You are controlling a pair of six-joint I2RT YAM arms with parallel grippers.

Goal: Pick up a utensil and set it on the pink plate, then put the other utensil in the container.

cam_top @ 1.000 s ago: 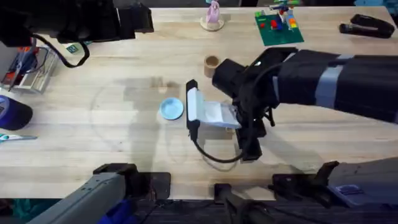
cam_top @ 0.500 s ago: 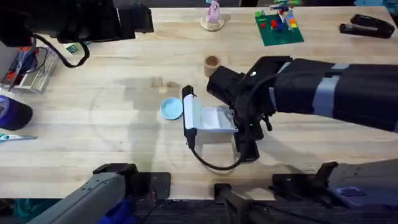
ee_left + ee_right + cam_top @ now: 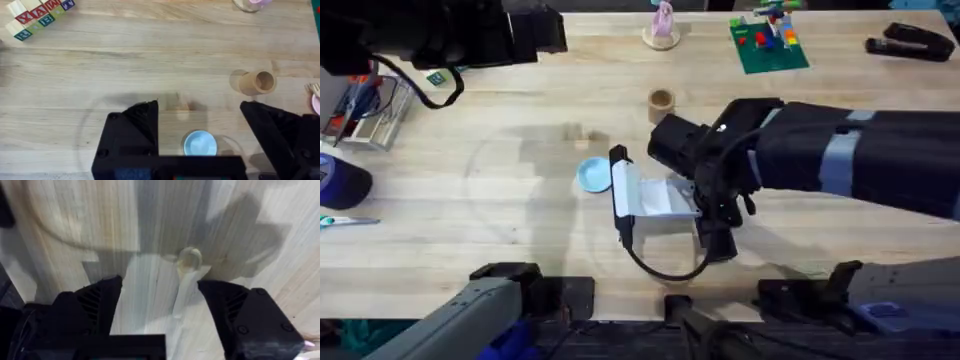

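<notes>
One second of travel has carried the right arm [image 3: 790,165] a little leftward and toward the near edge in the overhead view, so that it is now stretched across the middle of the surface [image 3: 500,210], just beside the blue plate [image 3: 592,175]. The container [image 3: 661,100] stands apart, farther back. This shift is judged to be an approach for a pick, with the spoon the likely target.

From the left wrist, the left fingers [image 3: 132,135] are seen spread wide and empty, held high above the surface. Fork [image 3: 314,89] tines are glimpsed at the rim of the pink plate [image 3: 316,104]; whether the fork lies on that plate cannot be told.

From the right wrist, the right fingers [image 3: 95,305] are seen wide open, pointed down, with nothing gripped. The spoon [image 3: 186,275] lies flat on the surface between them, nearer one finger. Only a closing is judged to be needed.
</notes>
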